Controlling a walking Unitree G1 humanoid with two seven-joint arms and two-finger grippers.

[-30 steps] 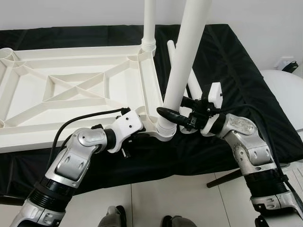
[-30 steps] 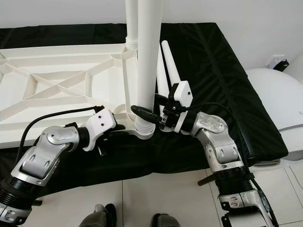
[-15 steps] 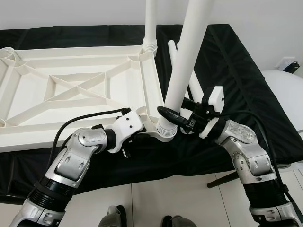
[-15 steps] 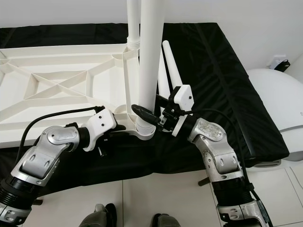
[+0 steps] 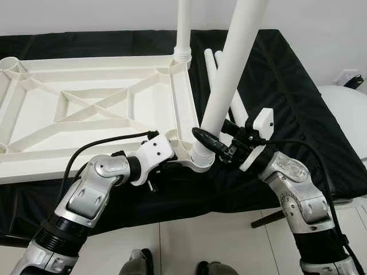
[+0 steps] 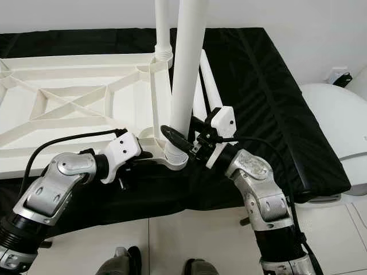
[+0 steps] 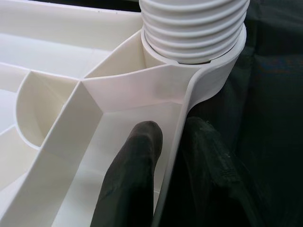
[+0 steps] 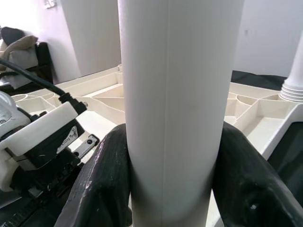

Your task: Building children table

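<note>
1. Right gripper [image 6: 184, 141] is clamped round the near table leg [image 6: 188, 69] just above its threaded foot.
2. Left gripper [image 7: 163, 175] pinches the corner rim of the upside-down tabletop [image 5: 86, 109], bracing it.
3. Over the last second the leg has tipped rightward at its top while its foot stayed in the corner socket [image 7: 215, 80]; likely being screwed in.
4. No readable writing.
</note>
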